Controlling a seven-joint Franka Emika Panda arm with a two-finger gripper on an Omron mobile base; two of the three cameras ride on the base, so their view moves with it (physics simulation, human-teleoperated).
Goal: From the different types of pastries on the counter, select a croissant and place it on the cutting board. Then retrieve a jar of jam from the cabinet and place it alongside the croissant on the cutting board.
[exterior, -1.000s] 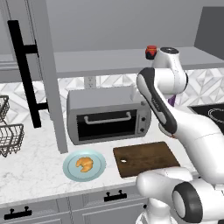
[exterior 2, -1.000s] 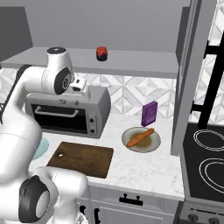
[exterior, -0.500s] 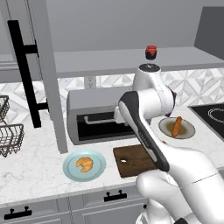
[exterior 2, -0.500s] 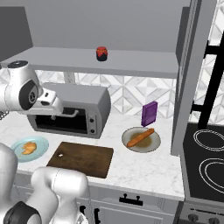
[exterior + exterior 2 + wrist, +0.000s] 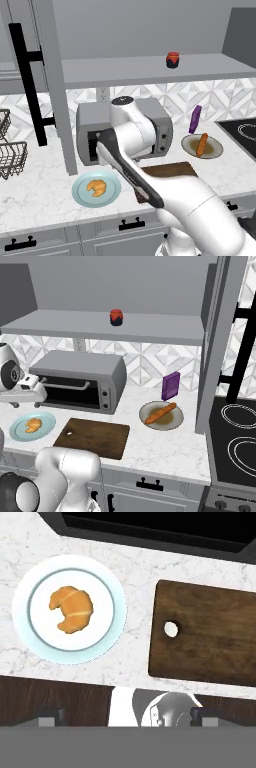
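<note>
a rendered kitchen seen from the robot's base. nearest is the counter (image 5: 165, 448) – white marbled stone above grey drawer fronts with black handles. on its front part a round pale teal plate (image 5: 80, 194) carries the croissant (image 5: 97, 187), a small golden crescent lying at the plate's middle. just beside the plate, apart from it, lies the cutting board (image 5: 100, 438), dark brown wood with a small round hole near the middle of the edge closest to the plate; its top is bare.

the white arm rises over the board and bends toward the plate side, and the hand hangs above the counter by the toaster oven's front. the camera on the hand looks straight down on the croissant, the plate and the holed end of the board. the fingertips show wide apart at the bottom of that view, so the pincer is spread.

behind the board stands a grey toaster oven (image 5: 80, 378). on the far side of the board a second plate (image 5: 175, 418) holds a slim orange-brown stick-shaped food (image 5: 159, 413), with a flat purple box (image 5: 171, 386) behind it.

farthest and highest is the cabinet (image 5: 140, 70) – its door stands open, and the jar of jam (image 5: 172, 59), dark red with a brighter lid, sits upright on the flat grey shelf.
</note>
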